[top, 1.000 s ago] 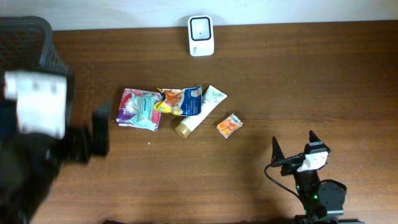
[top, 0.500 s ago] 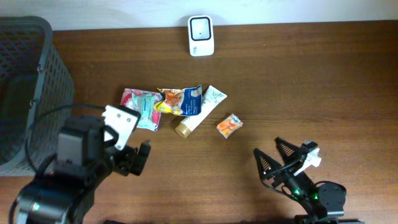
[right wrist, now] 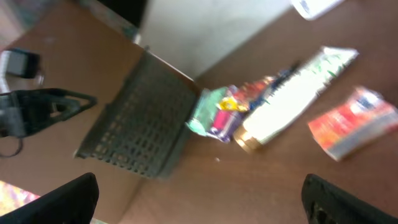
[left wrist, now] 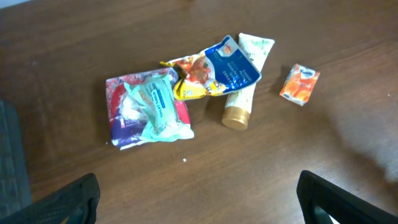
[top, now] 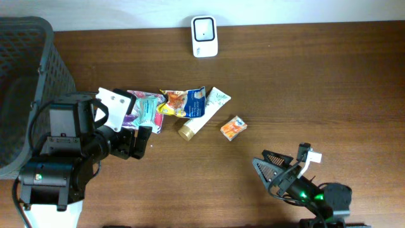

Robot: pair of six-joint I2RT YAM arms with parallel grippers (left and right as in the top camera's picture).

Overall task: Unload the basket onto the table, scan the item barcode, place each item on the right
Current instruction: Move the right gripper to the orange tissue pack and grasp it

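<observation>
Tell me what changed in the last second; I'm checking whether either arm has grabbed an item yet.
The left gripper swung in from the left and now sits open beside the wipes pack, holding nothing. The right gripper shifted to the left, also open and holding nothing. The wipes pack, pouch, tube, orange packet and scanner stayed put.

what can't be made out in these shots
Orange packet: right wrist view, print lost to motion blur.
Tube: left wrist view, middle hidden under the blue pouch.
Basket: overhead, cut off by the left edge.
Barcodes: none legible in any view, too small or blurred.
</observation>
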